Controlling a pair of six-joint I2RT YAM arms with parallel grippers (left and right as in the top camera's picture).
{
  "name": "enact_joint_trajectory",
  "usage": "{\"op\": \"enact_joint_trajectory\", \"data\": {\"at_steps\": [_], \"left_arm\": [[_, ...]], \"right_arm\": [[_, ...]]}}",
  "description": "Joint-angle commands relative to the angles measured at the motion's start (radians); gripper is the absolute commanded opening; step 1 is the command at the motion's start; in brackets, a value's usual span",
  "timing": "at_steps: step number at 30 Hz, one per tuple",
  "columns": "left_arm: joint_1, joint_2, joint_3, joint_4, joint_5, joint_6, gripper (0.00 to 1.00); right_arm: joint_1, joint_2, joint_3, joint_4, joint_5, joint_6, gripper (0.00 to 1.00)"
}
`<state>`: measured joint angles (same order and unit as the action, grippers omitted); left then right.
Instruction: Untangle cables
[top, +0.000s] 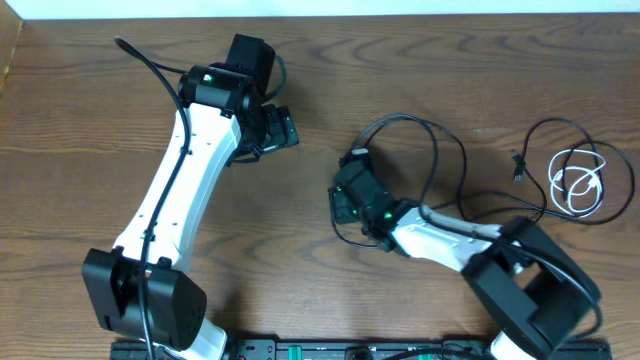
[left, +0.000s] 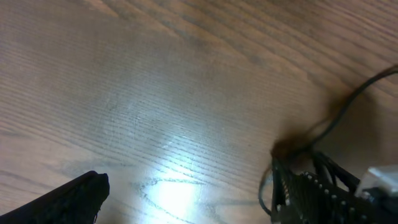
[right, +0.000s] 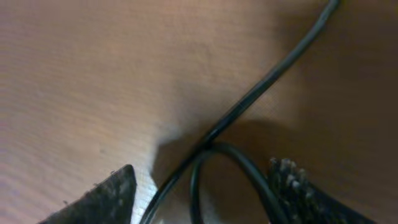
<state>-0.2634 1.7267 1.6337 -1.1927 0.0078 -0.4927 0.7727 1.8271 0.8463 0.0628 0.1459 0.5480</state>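
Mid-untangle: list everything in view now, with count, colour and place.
centre black cable: one, black, looped mid-table, lying between the right gripper's fingers
far part of the same cable: black, looped at far right, appears to ring the white cable; the link to the centre loop shows above the arm
white cable: one, white, coiled at far right
table: one, brown wood
left gripper: one, black, open over bare wood
right gripper: one, black, open astride the centre black cable

Thin black cable (top: 405, 118) looped mid-table, same black cable (top: 565, 121) curving around coiled white cable (top: 578, 186) at right
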Motion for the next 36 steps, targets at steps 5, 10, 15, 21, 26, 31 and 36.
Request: {"op": "enact_joint_trajectory", "data": {"at_steps": [5,10,15,21,26,31,36], "left_arm": [[0.005,-0.008,0.006,-0.003,-0.017,0.010,0.98],[0.005,-0.008,0.006,-0.003,-0.017,0.010,0.98],[0.005,-0.008,0.006,-0.003,-0.017,0.010,0.98],[0.005,-0.008,0.006,-0.003,-0.017,0.010,0.98],[0.005,-0.008,0.006,-0.003,-0.017,0.010,0.98],[0.005,-0.008,0.006,-0.003,-0.017,0.010,0.98],[0.005,-0.008,0.006,-0.003,-0.017,0.010,0.98]], "right_arm": [[0.019,0.048,-0.008,-0.008,0.115,0.064,0.01],[-0.034,-0.060,-0.008,-0.080,0.109,0.009,0.01],[-0.123,-0.233,-0.008,-0.191,0.110,-0.181,0.01],[-0.296,-0.458,-0.008,-0.285,0.109,-0.287,0.01],[-0.455,-0.620,-0.008,-0.289,0.111,-0.389,0.01],[-0.642,-0.681,-0.008,-0.284,0.145,-0.389,0.01],[-0.806,-0.658,-0.008,-0.275,0.140,-0.389,0.01]]}}
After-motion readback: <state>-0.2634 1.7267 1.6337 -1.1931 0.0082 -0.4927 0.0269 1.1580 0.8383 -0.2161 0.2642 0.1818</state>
